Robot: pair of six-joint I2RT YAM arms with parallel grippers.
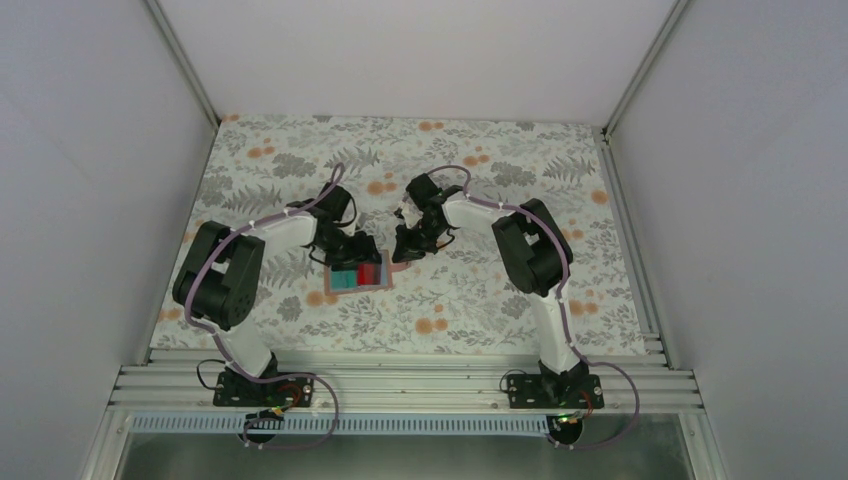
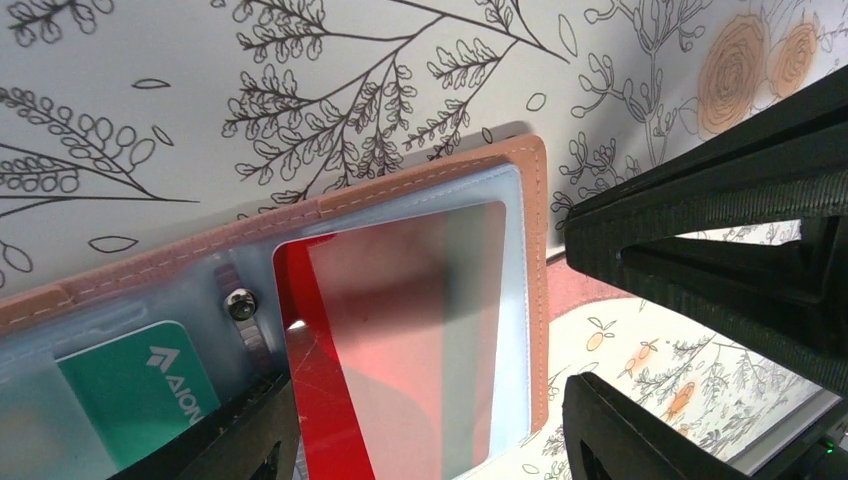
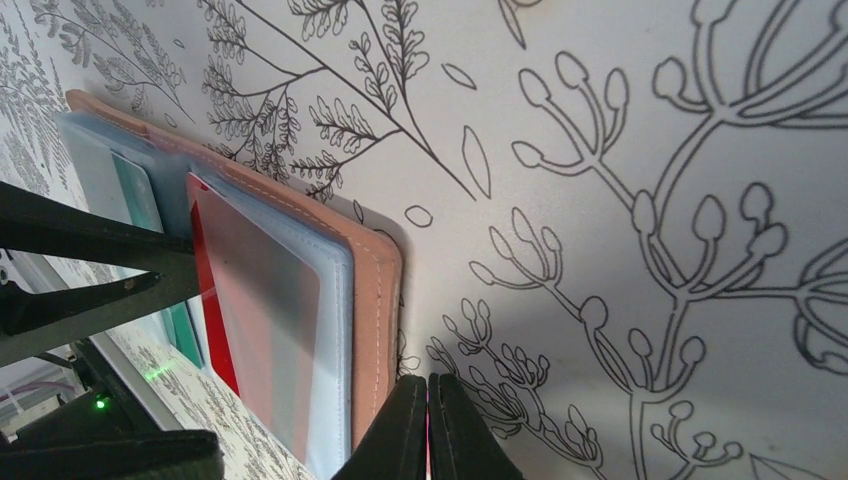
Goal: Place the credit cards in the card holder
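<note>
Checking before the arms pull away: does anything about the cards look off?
Yes. The red card in the open card holder looks not fully in: a bright strip along its spine-side edge lies outside the clear sleeve, while the rest shows muted under the plastic.

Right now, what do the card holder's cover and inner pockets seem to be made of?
Cover of the card holder: matte tan-pink leather or imitation leather, going by the stitched seam along its edge; which one I cannot tell. Its inner pockets: clear, slightly frosted soft plastic; the red card shows through it.
</note>
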